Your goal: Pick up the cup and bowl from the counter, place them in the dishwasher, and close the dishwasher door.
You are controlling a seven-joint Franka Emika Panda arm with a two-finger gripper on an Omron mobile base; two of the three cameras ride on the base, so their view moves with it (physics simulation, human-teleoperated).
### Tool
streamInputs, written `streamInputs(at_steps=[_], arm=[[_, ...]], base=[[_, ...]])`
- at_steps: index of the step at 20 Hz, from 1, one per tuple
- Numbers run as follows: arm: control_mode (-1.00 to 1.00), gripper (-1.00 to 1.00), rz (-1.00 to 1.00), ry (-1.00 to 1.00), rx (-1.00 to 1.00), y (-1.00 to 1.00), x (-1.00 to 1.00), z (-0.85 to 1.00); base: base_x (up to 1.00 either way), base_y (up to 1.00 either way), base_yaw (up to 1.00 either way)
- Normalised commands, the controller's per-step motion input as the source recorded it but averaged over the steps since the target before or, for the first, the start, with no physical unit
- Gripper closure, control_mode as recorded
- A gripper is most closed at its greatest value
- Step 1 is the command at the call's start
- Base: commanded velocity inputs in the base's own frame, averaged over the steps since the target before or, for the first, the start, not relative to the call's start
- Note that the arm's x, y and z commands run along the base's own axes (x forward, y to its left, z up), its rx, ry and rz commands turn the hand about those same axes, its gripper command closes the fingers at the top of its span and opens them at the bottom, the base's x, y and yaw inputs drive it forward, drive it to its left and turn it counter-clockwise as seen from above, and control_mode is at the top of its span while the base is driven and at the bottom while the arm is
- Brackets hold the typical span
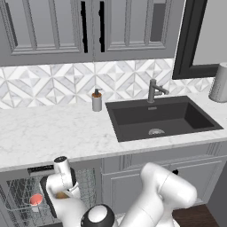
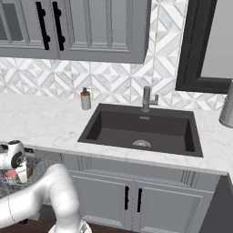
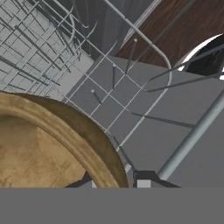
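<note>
The brown bowl with its golden inside sits low in the dishwasher's grey wire rack. My gripper straddles the bowl's rim, one fingertip inside and one outside; whether they still press on it cannot be told. From the left base view the hand reaches down into the rack and hides most of the bowl. The white cup, red-pink inside, stands in the rack just left of the hand; it is the cup at the right base view's left edge. The dishwasher door lies open as a flat grey panel under the rack.
The white marble counter runs above the dishwasher, with the dark sink and tap to the right. A grey soap dispenser stands by the backsplash. Panelled cabinets sit under the sink. Rack tines rise near the hand.
</note>
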Motion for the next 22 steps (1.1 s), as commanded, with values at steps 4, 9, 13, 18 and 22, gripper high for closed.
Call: streamInputs(at_steps=[4, 9, 13, 18, 22], arm=[[-1.0, 1.0, 0.0, 0.05, -0.02, 0.02, 0.0, -0.42], [-1.0, -1.0, 0.0, 0.03, 0.0, 0.0, 0.0, 0.0], [-1.0, -1.0, 0.0, 0.0, 0.0, 0.0, 0.0, 0.0], [-1.0, -1.0, 0.0, -0.03, 0.0, 0.01, -0.06, 0.22], [-1.0, -1.0, 0.0, -0.17, 0.0, 0.0, -0.32, 0.74]], base=[[0.0, 0.0, 0.0], [0.0, 0.0, 0.0], [0.0, 0.0, 0.0], [0.0, 0.0, 0.0], [0.0, 0.0, 0.0]])
